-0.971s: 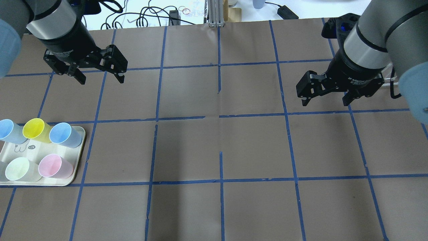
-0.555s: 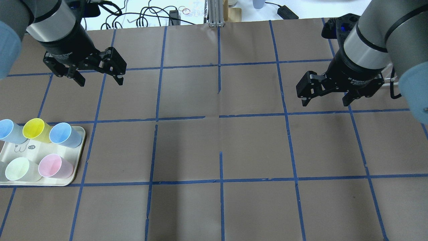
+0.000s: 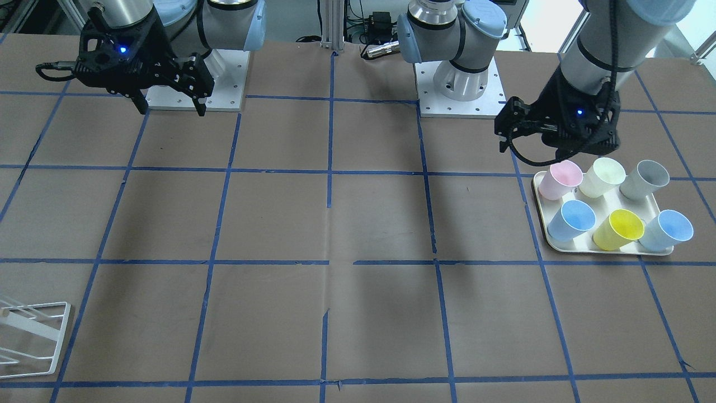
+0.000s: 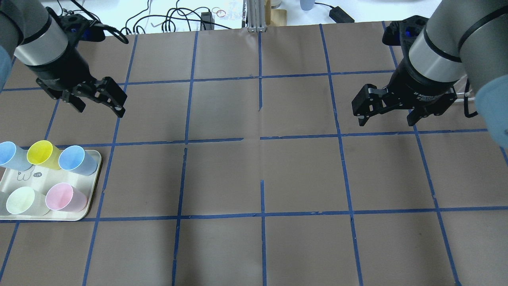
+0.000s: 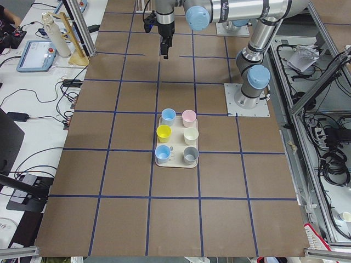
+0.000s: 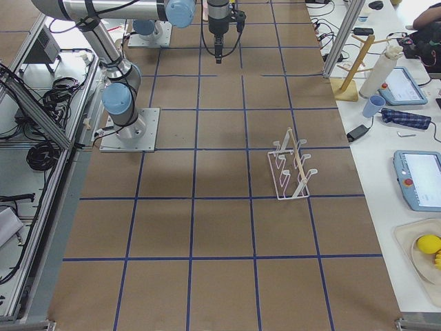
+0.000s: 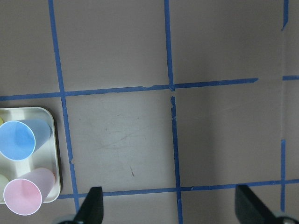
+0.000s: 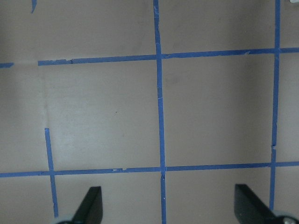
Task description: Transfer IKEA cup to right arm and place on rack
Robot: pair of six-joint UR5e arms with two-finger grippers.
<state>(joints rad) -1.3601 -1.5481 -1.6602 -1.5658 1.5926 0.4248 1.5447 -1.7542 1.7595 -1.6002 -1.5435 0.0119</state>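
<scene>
Two light blue IKEA cups [image 4: 75, 159] [image 4: 10, 155] stand on a cream tray [image 4: 94, 180] at the table's left, with yellow, pink, pale green and grey cups. In the front view the blue cups are one [image 3: 573, 218] and the other [image 3: 668, 229]. My left gripper [image 4: 101, 111] is open and empty, above the table just beyond the tray. The left wrist view shows a blue cup [image 7: 17, 140] at lower left. My right gripper [image 4: 385, 123] is open and empty at the far right. The white wire rack [image 6: 293, 169] stands on the right side, and its corner shows in the front view [image 3: 33, 336].
The yellow cup [image 4: 41, 153] stands between the two blue ones. The pink cup [image 4: 63, 196] and the pale green cup [image 4: 22, 200] are in the tray's near row. Brown paper with a blue tape grid covers the table. Cables lie beyond the far edge.
My left gripper has moved left and nearer to the tray, still open. The right arm and the cups have not moved.
</scene>
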